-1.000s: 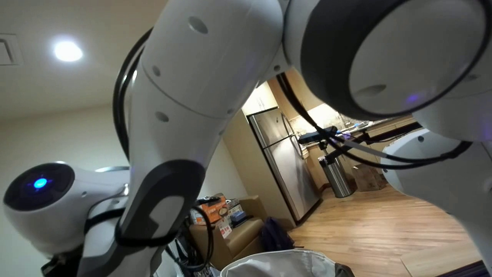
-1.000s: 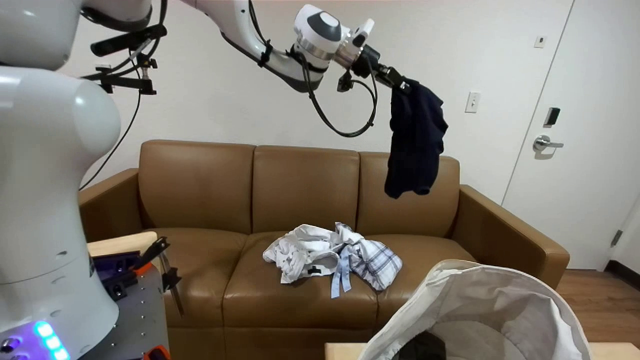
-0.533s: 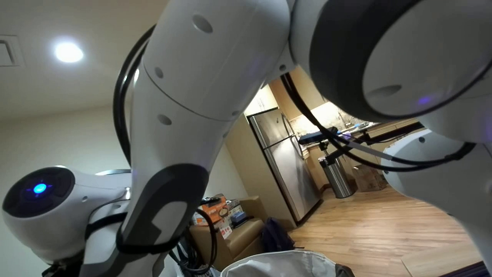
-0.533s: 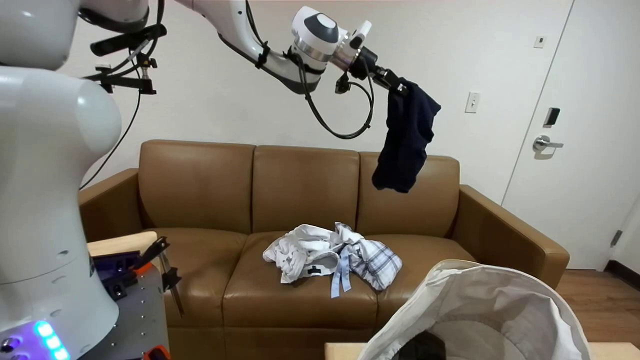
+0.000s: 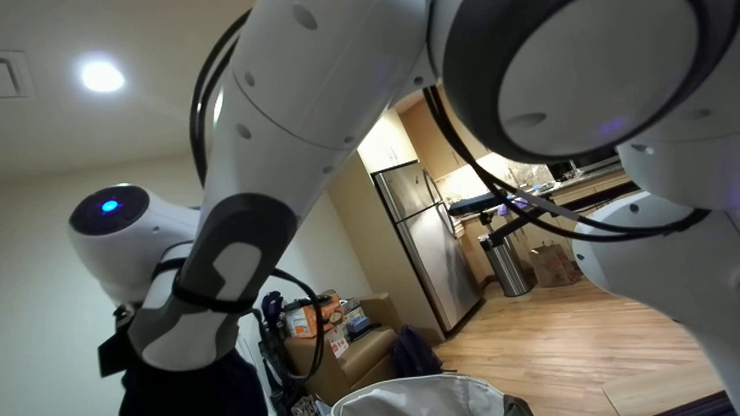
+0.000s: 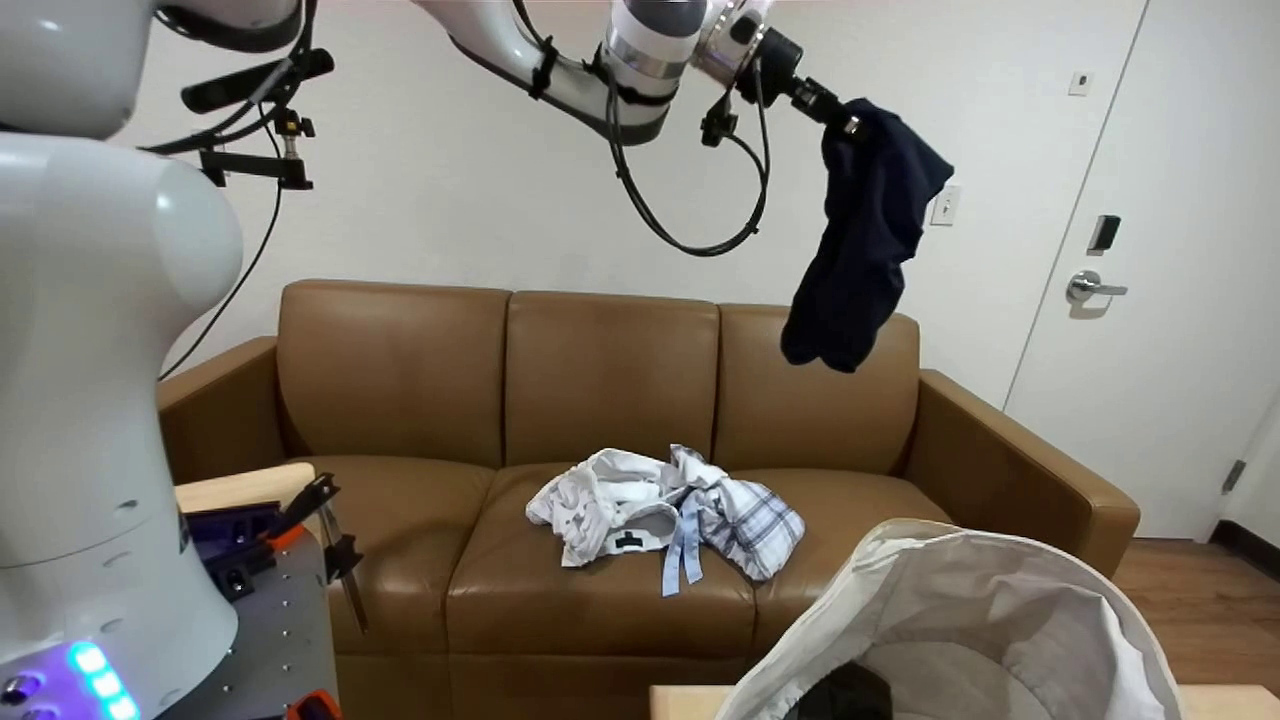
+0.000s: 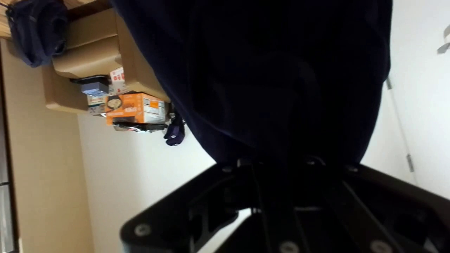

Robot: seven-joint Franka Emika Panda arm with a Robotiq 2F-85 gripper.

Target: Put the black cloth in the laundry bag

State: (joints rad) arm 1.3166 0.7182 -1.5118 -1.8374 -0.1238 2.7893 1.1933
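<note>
Gripping the black cloth (image 6: 868, 235) in the claw (image 6: 850, 122), clamped over its upper part. Held higher than the sofa (image 6: 610, 380), near the end toward the door (image 6: 1180, 200), with the lower folds overlapping the top of the sofa's backrest in an exterior view; cannot tell how near to it. Hanging long and slightly slanted, looking navy where the light falls. Visible in both exterior views; in the wrist view, spread wide across the upper middle and running down to the claw. Borne above the sofa's back by the white arm (image 6: 500, 42), rooted in front of the sofa's opposite end. For the laundry bag (image 6: 1050, 600), look in front of the sofa at the door end: gaping wide, well below the cloth and apart from it, with something dark (image 6: 845, 693) lying inside. Backed by a pale desk (image 6: 690, 702) showing at both sides; cannot tell whether standing on it. On the sofa's middle seat, see a rumpled white garment (image 6: 595, 505), touching a plaid garment (image 6: 748, 522) placed toward the door end and lapping onto the next seat. Trailing a blue strip (image 6: 686, 550) toward the seat's front edge.
</note>
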